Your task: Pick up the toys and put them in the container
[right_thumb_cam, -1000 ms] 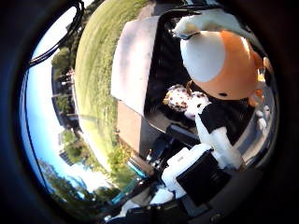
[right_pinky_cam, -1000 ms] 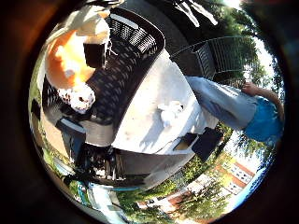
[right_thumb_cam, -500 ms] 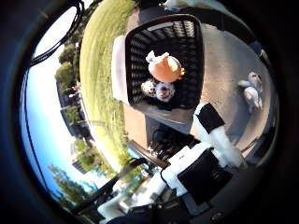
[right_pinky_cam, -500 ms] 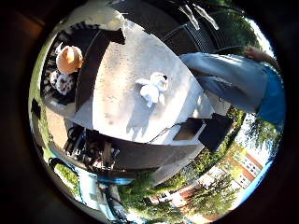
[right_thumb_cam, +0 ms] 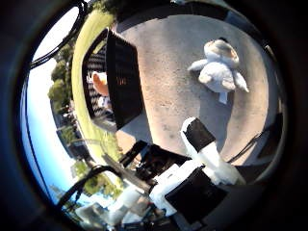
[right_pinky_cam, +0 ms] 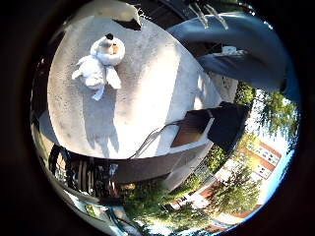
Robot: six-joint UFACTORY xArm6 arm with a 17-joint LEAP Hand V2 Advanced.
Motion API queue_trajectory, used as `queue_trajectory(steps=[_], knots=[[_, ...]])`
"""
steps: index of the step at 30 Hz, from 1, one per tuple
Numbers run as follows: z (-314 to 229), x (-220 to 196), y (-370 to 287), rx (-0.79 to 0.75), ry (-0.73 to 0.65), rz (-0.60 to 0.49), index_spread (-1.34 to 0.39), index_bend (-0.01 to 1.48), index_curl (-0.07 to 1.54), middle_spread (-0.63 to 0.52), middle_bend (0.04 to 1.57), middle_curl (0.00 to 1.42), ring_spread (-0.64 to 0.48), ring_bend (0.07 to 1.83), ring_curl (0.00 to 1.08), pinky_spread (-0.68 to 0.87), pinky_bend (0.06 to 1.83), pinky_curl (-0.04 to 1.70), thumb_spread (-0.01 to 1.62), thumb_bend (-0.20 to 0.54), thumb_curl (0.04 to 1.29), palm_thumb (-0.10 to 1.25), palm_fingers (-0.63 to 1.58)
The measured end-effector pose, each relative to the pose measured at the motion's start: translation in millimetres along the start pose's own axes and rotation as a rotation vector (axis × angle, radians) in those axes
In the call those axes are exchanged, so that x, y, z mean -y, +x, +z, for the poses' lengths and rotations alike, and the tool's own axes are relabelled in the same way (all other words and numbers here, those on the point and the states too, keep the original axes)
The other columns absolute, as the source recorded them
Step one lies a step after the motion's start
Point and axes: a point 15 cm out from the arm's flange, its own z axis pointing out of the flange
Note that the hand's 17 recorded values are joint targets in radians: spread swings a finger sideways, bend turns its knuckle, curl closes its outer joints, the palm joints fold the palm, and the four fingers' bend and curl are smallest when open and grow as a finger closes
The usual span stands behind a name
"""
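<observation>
A white plush toy (right_pinky_cam: 98,64) lies on the grey table top (right_pinky_cam: 148,98) and fills a small part of the little finger side view. In the thumb side view the same toy (right_thumb_cam: 221,65) lies away from a black mesh basket (right_thumb_cam: 123,72) that stands at the table's edge. An orange toy (right_thumb_cam: 99,85) lies inside the basket. My right hand (right_thumb_cam: 197,159) is above the table between the basket and the white toy. One white and black finger (right_thumb_cam: 202,142) reaches out straight and holds nothing.
A person's legs in grey trousers (right_pinky_cam: 236,49) stand at the table's side near the white toy. A dark chair-like object (right_pinky_cam: 212,128) stands beside the table's edge. A lawn (right_thumb_cam: 82,58) lies beyond the basket.
The views have swung away from the basket and over the table towards the white plush toy, which now looks larger. The orange toy stays in the basket.
</observation>
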Motion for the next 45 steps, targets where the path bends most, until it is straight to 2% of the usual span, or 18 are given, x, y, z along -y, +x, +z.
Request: queue_trajectory(steps=[9, 16, 19, 21, 23, 25, 26, 28, 29, 30, 32, 36, 45], knots=[[63, 11, 5, -0.007, 0.005, -0.002, -0.27, 0.17, 0.26, 0.04, 0.17, 0.30, 0.28, 0.41, 0.32, 0.48, 0.57, 0.38, 1.14, -0.027, 0.39, 0.60, 0.09], [82, 13, 11, -0.063, -0.011, 0.019, -0.21, 0.16, 0.26, 0.03, 0.17, 0.30, 0.30, 0.43, 0.32, 0.51, 0.63, 0.37, 1.12, -0.016, 0.40, 0.68, 0.19], [90, 10, 15, -0.109, -0.039, 0.001, -0.18, 0.18, 0.26, 0.01, 0.17, 0.30, 0.31, 0.51, 0.33, 0.53, 0.69, 0.37, 1.10, -0.023, 0.41, 0.70, 0.31], [93, 10, 13, -0.114, -0.047, 0.003, -0.17, 0.17, 0.25, -0.01, 0.17, 0.30, 0.31, 0.64, 0.35, 0.53, 0.75, 0.37, 1.10, -0.027, 0.42, 0.70, 0.49], [94, 10, 12, -0.114, -0.049, 0.001, -0.18, 0.18, 0.25, -0.04, 0.24, 0.31, 0.29, 0.70, 0.36, 0.53, 0.83, 0.37, 1.09, -0.023, 0.42, 0.72, 0.74], [96, 9, 11, -0.112, -0.053, 0.000, -0.25, 0.22, 0.27, -0.07, 0.40, 0.37, 0.22, 0.80, 0.39, 0.50, 0.86, 0.39, 1.09, -0.019, 0.43, 0.74, 1.10], [96, 9, 11, -0.113, -0.053, 0.000, -0.29, 0.20, 0.28, -0.07, 0.54, 0.43, 0.20, 0.89, 0.44, 0.49, 0.86, 0.42, 1.09, -0.017, 0.44, 0.75, 1.19], [95, 9, 10, -0.114, -0.055, -0.005, -0.33, 0.18, 0.30, -0.09, 0.68, 0.50, 0.16, 1.02, 0.51, 0.47, 0.87, 0.46, 1.09, -0.010, 0.44, 0.78, 1.16], [95, 9, 9, -0.114, -0.056, -0.007, -0.38, 0.18, 0.30, -0.10, 0.80, 0.56, 0.12, 1.12, 0.56, 0.46, 0.90, 0.50, 1.09, -0.008, 0.45, 0.81, 1.12], [94, 10, 9, -0.114, -0.055, -0.012, -0.39, 0.18, 0.30, -0.11, 0.83, 0.58, 0.10, 1.14, 0.58, 0.46, 0.91, 0.51, 1.09, -0.005, 0.46, 0.83, 1.11], [92, 9, 9, -0.114, -0.057, -0.020, -0.48, 0.22, 0.31, -0.13, 0.97, 0.66, 0.05, 1.22, 0.64, 0.43, 1.04, 0.59, 1.07, 0.000, 0.48, 0.90, 1.10], [92, 0, 9, -0.098, -0.081, -0.010, -0.61, 0.33, 0.35, -0.15, 1.10, 0.76, -0.01, 1.27, 0.69, 0.37, 1.20, 0.69, 1.06, 0.019, 0.54, 1.00, 1.10], [35, -36, -9, -0.015, -0.192, -0.022, -0.83, 0.49, 0.50, -0.17, 1.25, 0.88, -0.09, 1.36, 0.78, 0.27, 1.37, 0.86, 1.09, -0.008, 0.64, 1.03, 0.96]])
